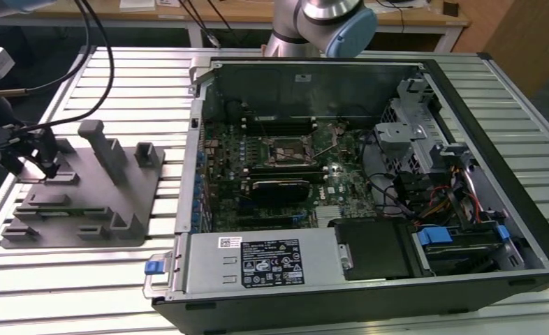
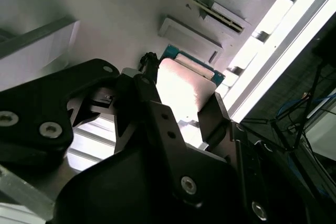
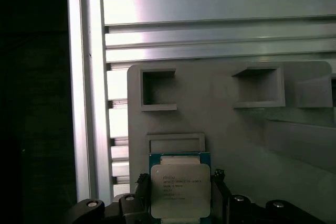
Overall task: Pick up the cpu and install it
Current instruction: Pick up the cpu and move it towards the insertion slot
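Slatted metal formed the table (image 1: 116, 77), with a wooden bench (image 1: 255, 14) running along behind it. Near the table's edge at the exterior view's left, the gripper (image 1: 32, 166) hung low over the outer end of a grey holder block (image 1: 88, 209) with upright posts and square pockets. In both wrist views its black fingers (image 3: 140, 184) pressed against opposite sides of the cpu (image 3: 180, 190), clenched on it, the silvery top plate facing the first wrist camera and the green rim showing around it. In the second wrist view the cpu (image 2: 184, 90) sat between the fingers (image 2: 210, 116) just over the holder's grey surface; whether it touched the block I could not tell. A shallow framed recess (image 3: 176, 142) of the holder lay just beside the chip, and two deeper square pockets (image 3: 157, 88) stood farther along the block.

Toward the middle of the table, the open computer case (image 1: 368, 77) lay on its side, well apart from the gripper. Inside it the motherboard (image 1: 246, 174) showed its square black-framed socket (image 1: 287, 150). A silver labelled box (image 1: 255, 262) sat along the case's near edge. At the table's far edge the arm (image 1: 326, 24) rose behind the case. Nearer the exterior view's right, a metal drive cage (image 1: 414, 132) and bundled cables (image 1: 433, 202) occupied the rest of the case.
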Robot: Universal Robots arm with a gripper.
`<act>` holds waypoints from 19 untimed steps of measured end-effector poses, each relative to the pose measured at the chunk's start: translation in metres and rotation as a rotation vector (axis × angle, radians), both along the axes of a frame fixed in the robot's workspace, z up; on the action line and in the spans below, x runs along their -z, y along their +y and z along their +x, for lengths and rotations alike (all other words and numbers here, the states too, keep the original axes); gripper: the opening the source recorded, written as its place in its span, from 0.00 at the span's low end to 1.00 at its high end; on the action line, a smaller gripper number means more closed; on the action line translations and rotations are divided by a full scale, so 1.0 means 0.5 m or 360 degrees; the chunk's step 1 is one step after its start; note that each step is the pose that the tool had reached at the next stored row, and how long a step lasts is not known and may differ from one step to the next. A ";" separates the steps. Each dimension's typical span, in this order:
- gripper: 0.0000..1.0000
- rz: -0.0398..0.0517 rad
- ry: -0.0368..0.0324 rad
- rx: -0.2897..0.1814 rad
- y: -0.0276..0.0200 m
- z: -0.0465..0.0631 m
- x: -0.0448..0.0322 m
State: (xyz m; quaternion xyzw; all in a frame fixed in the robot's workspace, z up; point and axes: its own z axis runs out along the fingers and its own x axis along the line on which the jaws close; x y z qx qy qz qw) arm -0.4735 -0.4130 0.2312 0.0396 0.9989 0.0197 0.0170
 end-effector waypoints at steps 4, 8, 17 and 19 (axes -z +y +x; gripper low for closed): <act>0.55 0.0000 0.0000 0.0000 0.0000 0.000 -0.005; 0.55 0.0000 0.0000 0.0000 0.0000 0.000 -0.014; 0.55 0.0000 0.0000 0.0000 0.0000 0.000 -0.023; 0.55 0.0000 0.0000 0.0000 0.0000 0.000 -0.027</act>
